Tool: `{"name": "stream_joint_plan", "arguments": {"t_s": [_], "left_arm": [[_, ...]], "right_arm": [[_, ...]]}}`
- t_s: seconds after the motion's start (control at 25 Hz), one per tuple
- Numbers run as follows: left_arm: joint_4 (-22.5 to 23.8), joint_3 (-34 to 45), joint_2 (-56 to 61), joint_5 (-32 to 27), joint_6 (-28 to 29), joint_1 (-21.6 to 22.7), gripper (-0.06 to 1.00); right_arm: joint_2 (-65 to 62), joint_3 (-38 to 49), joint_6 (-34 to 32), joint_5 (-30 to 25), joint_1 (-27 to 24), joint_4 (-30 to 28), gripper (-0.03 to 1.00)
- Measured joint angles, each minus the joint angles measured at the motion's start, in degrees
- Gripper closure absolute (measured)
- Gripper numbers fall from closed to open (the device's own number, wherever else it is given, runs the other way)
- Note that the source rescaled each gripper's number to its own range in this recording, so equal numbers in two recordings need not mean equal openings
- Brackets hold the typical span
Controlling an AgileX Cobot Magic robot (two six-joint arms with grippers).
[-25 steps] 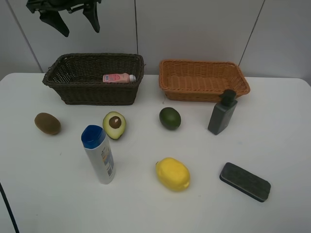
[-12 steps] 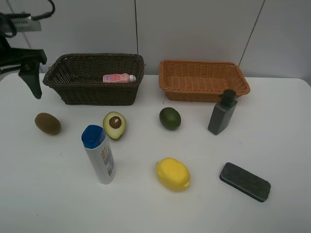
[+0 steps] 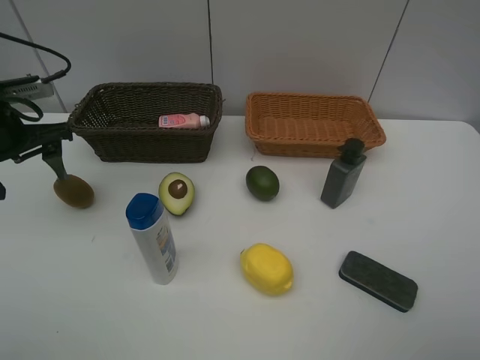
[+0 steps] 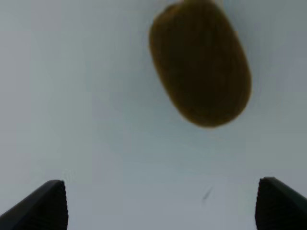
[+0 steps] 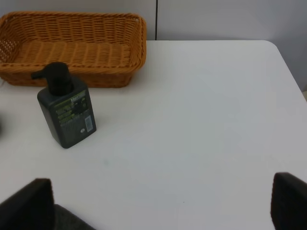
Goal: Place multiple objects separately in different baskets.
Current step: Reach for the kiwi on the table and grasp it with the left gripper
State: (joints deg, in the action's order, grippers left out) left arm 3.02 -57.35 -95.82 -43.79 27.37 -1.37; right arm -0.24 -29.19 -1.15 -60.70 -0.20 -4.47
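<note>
Brown kiwi (image 4: pixel 200 62) | lying just ahead of left claw (image 4: pixel 161 194), untouched | claw spread, empty

A high camera looks down over the whole white table (image 3: pixel 225 315) toward the back wall. The left wrist camera points almost straight down, very close to the brown kiwi (image 4: pixel 200 62), seen at the high view's far left. The right wrist camera looks forward and down at the dark grey pump bottle (image 5: pixel 66 112) and orange-tan basket (image 5: pixel 86 31), both on the high view's right.
</note>
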Motion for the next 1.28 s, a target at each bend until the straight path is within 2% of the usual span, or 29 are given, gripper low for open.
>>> {"name": "stream_joint_plan", "arguments": {"t_s": [0.44,0.92,1.0,1.04,1.12,1.16,1.28], "left_arm": [[-0.9,0.0,-10.2,14.3,2.4,0.0,-0.06],[-1.0,0.0,-16.0,19.0,3.9,0.0,-0.05],[-1.0,0.0,-16.5,19.2,4.7,0.0,0.03],[-1.0,0.0,-16.8,19.2,5.1,0.0,0.14],[-1.0,0.0,-17.6,19.2,5.4,0.0,0.48],[-1.0,0.0,-17.7,19.2,5.4,0.0,0.51],[-1.0,0.0,-17.7,19.3,5.4,0.0,0.51]], "right_arm": [[0.0,0.0,0.0,0.0,0.0,0.0,-0.01],[0.0,0.0,0.0,0.0,0.0,0.0,-0.01],[0.0,0.0,0.0,0.0,0.0,0.0,-0.01],[0.0,0.0,0.0,0.0,0.0,0.0,-0.01],[0.0,0.0,0.0,0.0,0.0,0.0,-0.01],[0.0,0.0,0.0,0.0,0.0,0.0,-0.01],[0.0,0.0,0.0,0.0,0.0,0.0,-0.01]]}}
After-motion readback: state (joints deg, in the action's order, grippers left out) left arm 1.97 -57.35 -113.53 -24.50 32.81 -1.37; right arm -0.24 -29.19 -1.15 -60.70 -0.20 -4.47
